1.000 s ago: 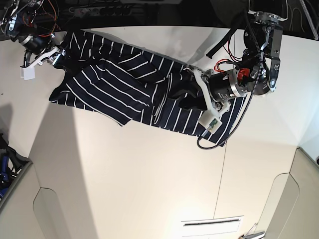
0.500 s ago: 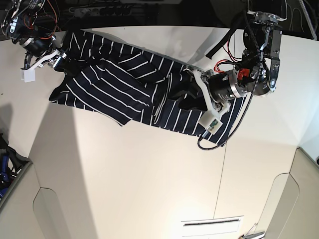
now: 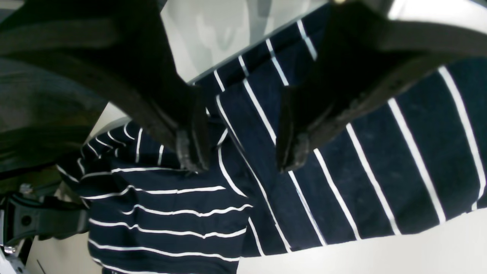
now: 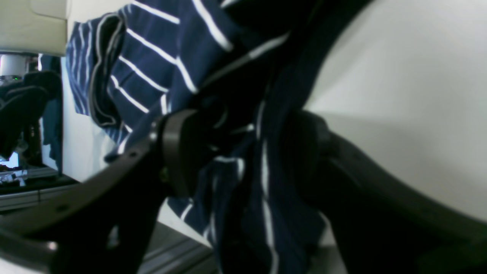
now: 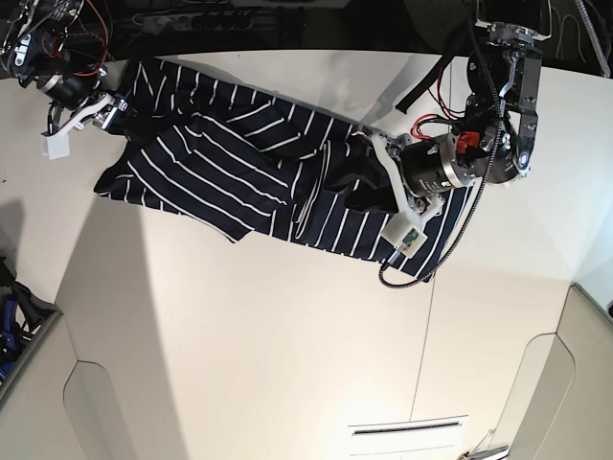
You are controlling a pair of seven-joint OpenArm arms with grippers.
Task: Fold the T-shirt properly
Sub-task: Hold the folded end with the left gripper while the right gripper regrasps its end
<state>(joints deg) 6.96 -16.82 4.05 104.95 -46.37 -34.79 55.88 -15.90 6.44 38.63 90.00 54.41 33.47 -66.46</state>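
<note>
T-shirt (image 5: 249,172) lies spread on table (image 5: 287,335); right gripper (image 4: 243,160) at ten o'clock has open jaws around bunched fabric, left gripper (image 3: 239,152) at three o'clock stands open above it.

White table (image 5: 287,345), smooth, pale, fills most of base view. T-shirt (image 5: 230,163), dark navy with thin white stripes, lies crumpled across upper part of frame, upper left to centre right. Lower table bare, seam lines visible.
</note>
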